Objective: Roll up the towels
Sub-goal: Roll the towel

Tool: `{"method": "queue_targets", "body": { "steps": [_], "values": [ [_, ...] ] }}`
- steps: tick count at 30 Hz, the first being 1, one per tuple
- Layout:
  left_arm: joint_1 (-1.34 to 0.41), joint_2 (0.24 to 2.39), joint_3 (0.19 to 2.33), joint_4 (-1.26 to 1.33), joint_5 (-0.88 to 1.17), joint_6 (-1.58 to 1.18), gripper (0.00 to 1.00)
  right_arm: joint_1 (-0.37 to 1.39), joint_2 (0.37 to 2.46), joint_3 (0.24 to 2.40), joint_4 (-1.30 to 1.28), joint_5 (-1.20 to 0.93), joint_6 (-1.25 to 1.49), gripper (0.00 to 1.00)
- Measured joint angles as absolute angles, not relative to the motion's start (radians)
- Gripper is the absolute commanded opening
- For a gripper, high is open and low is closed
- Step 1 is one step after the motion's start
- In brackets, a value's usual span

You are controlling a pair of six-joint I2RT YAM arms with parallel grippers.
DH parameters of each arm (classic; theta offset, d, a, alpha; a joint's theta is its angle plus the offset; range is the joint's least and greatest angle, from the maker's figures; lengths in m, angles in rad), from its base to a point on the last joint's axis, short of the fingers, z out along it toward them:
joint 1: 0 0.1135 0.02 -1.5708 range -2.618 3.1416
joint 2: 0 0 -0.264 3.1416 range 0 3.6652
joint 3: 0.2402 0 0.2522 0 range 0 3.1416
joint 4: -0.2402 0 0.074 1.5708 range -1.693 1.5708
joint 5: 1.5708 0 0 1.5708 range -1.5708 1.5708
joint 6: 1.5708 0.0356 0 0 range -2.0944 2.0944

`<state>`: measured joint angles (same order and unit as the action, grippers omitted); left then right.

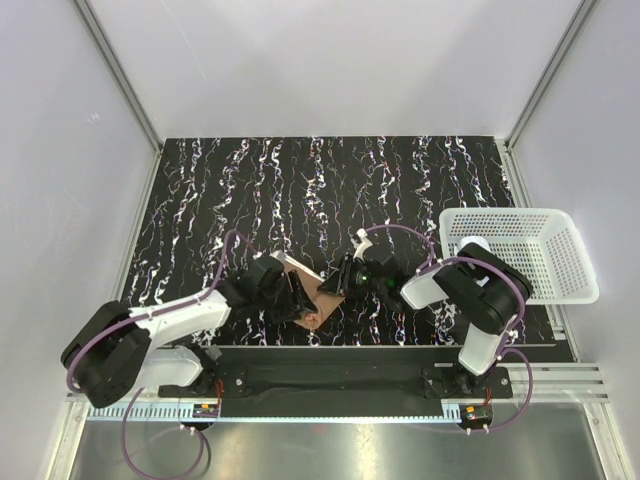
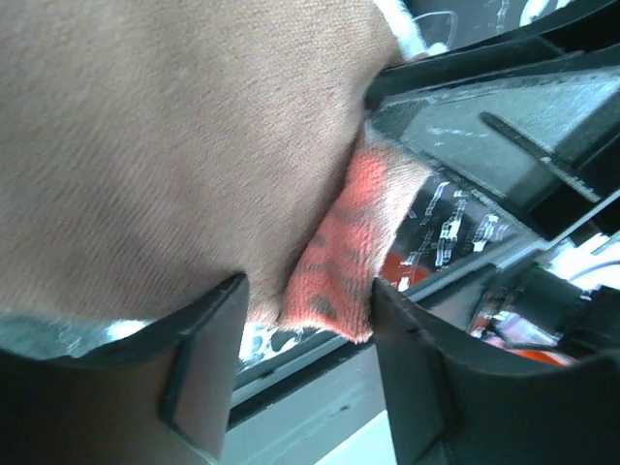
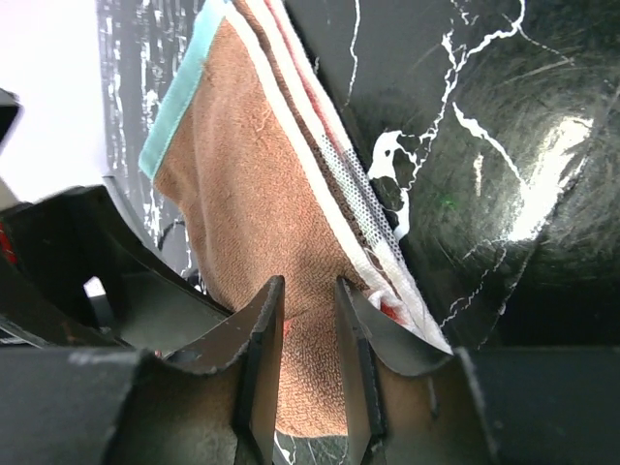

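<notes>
The white perforated basket point(image 1: 560, 285) stands on the right side of the black, white-veined surface point(image 1: 400, 180), its near wall just beyond the right arm point(image 1: 485, 295). A rounded white shape point(image 1: 472, 247) shows at the basket's left end, too indistinct to name. Nearer, close to the surface's front edge and between the two arms, lies the orange towel point(image 1: 322, 297). Its brownish reverse faces outward, with a teal hem and white stripes along one side, and the two black wrists crowd it and hide part of it from above. The left pincer point(image 2: 308, 291) stands open: an orange fold with dark print sits in the gap, against one finger and clear of the other, while brownish cloth bulges above it. The right pincer point(image 3: 308, 291) meets the towel from the opposite side and is closed on it, its fingers point(image 3: 260, 368) nearly together with brown cloth pinched between them. Beyond both, the marbled surface runs back to the pale walls point(image 1: 330, 70).
</notes>
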<state>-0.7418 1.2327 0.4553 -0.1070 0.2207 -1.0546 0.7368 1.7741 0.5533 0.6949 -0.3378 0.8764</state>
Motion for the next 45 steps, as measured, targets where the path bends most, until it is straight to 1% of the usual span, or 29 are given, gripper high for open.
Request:
{"method": "queue_targets", "body": {
  "steps": [4,7,11,15,18,24,36,42,43,45],
  "values": [
    [-0.773,1.179,0.529,-0.287,0.090,-0.997,0.59,0.737,1.797,0.526,0.788,-0.342,0.889,0.35],
    [-0.877,1.137,0.635,-0.420,-0.062,-0.933,0.58,0.737,1.808,0.520,0.818,-0.342,0.895,0.34],
    [-1.004,1.135,0.794,-0.494,-0.213,-0.821,0.56,0.737,1.819,0.519,0.841,-0.343,0.898,0.34],
    [-1.098,1.184,0.879,-0.505,-0.308,-0.703,0.55,0.737,1.822,0.519,0.845,-0.344,0.898,0.34],
    [-1.161,1.259,0.895,-0.504,-0.342,-0.637,0.54,0.737,1.823,0.519,0.847,-0.344,0.898,0.34],
    [-1.209,1.391,0.893,-0.503,-0.377,-0.588,0.54,0.737,1.823,0.519,0.847,-0.344,0.899,0.33],
    [-1.216,1.532,0.828,-0.454,-0.424,-0.598,0.55,0.737,1.831,0.517,0.858,-0.345,0.906,0.33],
    [-1.217,1.534,0.795,-0.413,-0.439,-0.629,0.55,0.737,1.832,0.517,0.860,-0.346,0.912,0.33],
    [-1.217,1.533,0.791,-0.408,-0.440,-0.634,0.53,0.737,1.832,0.518,0.860,-0.346,0.913,0.33],
    [-1.218,1.531,0.781,-0.396,-0.445,-0.646,0.39,0.737,1.832,0.519,0.856,-0.346,0.913,0.33]
  ]
}}
